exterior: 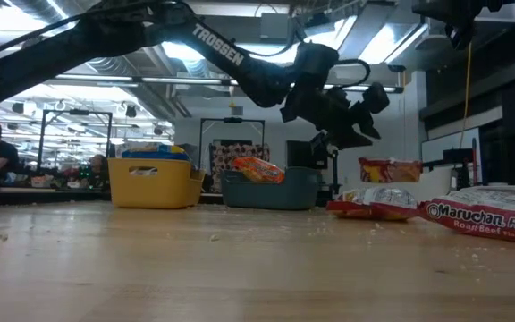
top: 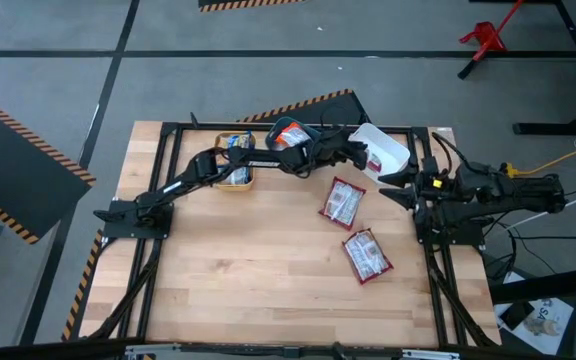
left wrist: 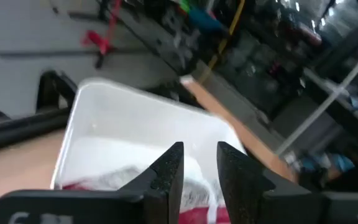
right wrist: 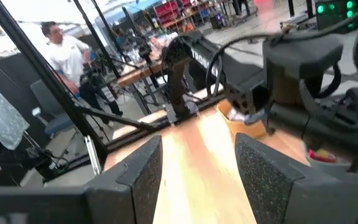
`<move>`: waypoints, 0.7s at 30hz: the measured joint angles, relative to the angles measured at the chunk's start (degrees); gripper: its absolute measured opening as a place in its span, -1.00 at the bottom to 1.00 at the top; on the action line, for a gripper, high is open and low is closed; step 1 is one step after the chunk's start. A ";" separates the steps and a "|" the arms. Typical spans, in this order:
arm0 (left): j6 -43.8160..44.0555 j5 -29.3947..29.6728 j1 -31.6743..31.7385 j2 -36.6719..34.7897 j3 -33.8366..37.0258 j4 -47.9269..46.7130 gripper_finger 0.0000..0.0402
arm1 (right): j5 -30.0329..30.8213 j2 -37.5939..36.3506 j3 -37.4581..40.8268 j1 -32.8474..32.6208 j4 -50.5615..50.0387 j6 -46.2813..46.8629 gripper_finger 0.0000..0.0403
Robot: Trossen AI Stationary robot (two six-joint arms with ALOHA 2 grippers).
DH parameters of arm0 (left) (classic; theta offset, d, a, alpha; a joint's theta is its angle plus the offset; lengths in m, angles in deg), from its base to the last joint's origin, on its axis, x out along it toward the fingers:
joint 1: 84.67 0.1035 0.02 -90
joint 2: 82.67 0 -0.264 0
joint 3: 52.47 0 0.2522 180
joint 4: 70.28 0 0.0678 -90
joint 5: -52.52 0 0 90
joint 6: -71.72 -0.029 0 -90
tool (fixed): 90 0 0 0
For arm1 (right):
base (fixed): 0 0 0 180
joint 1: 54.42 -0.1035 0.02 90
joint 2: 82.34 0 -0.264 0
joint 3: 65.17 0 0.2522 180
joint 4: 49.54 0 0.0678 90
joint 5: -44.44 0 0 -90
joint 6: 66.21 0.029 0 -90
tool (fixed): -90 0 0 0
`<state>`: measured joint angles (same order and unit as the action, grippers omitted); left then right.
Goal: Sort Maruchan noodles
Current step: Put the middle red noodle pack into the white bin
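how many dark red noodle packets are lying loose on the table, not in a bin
2. One dark red packet lies near the table's middle right; the other dark red packet lies nearer the front edge. A third red packet sits inside the white bin; more may be hidden there.

In the low view, white capitals reading "TROSSEN" run along the dark robot arm [exterior: 217, 45] in the upper middle of the frame. At the lower right edge, the red-and-white noodle packet [exterior: 490, 215] lying on the table carries "Maruchan" in white letters on a red band, with a smaller line beneath that appears to read "Roast Beef". Print on the other packets and bins is too small to read.
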<state>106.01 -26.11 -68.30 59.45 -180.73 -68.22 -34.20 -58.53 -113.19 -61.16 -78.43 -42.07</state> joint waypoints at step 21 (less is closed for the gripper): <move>-16.56 -10.91 5.39 -30.77 -0.19 -27.72 -0.70 | 23.94 19.84 0.09 0.30 -23.60 -2.30 -0.05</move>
<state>89.45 -37.02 -62.91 28.68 -180.92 -95.93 -10.26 -38.69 -113.11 -60.86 -102.04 -44.37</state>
